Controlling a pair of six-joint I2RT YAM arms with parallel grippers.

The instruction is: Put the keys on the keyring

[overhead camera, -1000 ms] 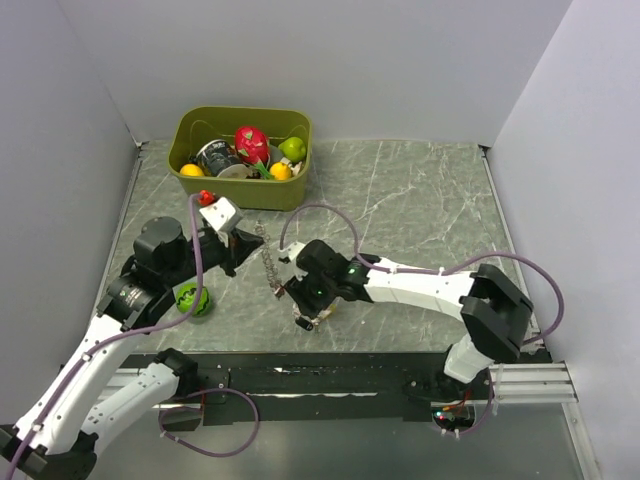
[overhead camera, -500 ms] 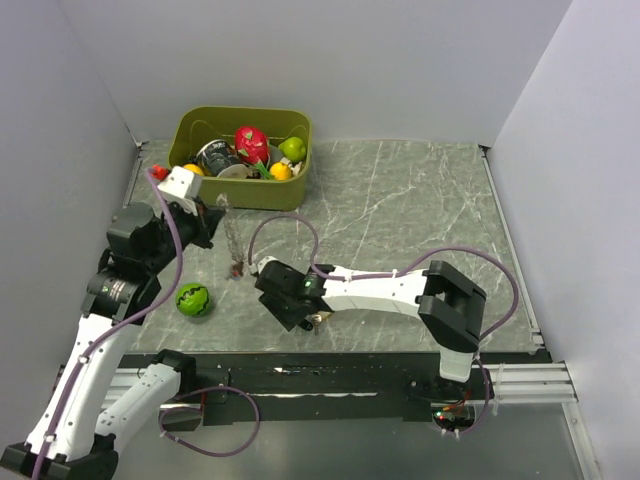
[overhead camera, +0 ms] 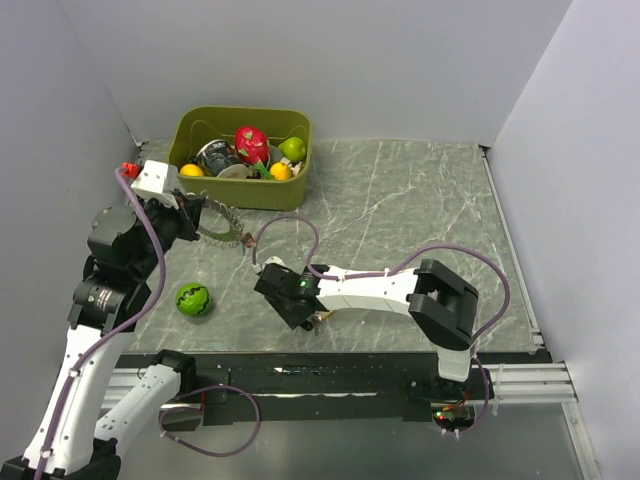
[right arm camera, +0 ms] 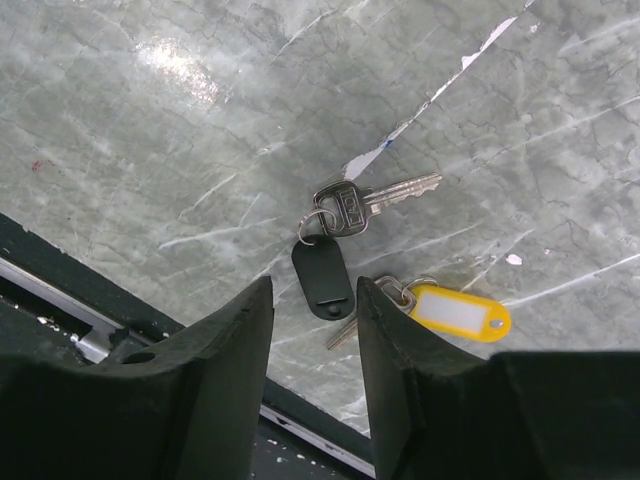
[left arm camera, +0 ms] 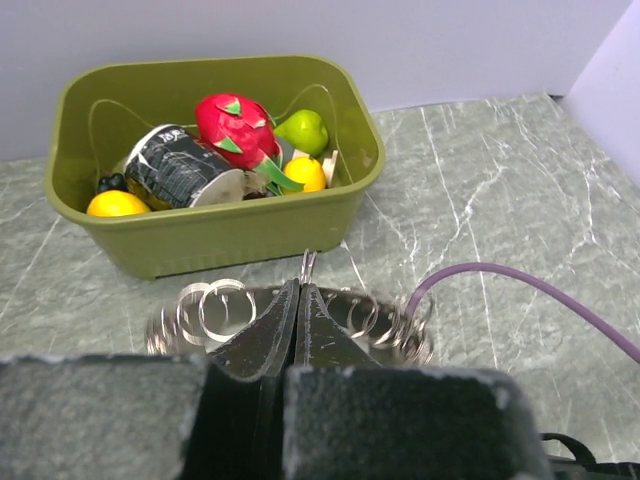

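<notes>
Left end effector (left arm camera: pixel 298 300) is seen clenched: its two dark fingers are pressed together on the thin wire of the keyring (left arm camera: pixel 210 305). The keyring is held out ahead of the fingertips, lying roughly level, and small silver loops are strung along its rim. From above, the keyring (overhead camera: pixel 222 228) is seen just in front of the olive-green bin (overhead camera: pixel 243 192), near the back left of the grey marbled worktop (overhead camera: pixel 420 210). The ring is held clear of the worktop.

The right end effector (right arm camera: pixel 312 300) is released, its fingers spread apart and pointed down over the keys (right arm camera: pixel 345 208), which lie on the worktop near its front edge. A silver key blade (right arm camera: pixel 400 188) is seen pointing away to the right from a small ring. A black tag (right arm camera: pixel 322 278) lies between the two fingertips, and a yellow tag (right arm camera: pixel 455 311) lies just beside the right-hand finger. Nothing is gripped by these fingers. The keys and the keyring are well apart.

In the bin (left arm camera: pixel 230 230) a red dragon fruit (left arm camera: pixel 236 128), a green pear (left arm camera: pixel 302 130), yellow fruits and a dark can (left arm camera: pixel 178 170) are held. A green ball (overhead camera: pixel 192 299) rests on the worktop by the left arm.
</notes>
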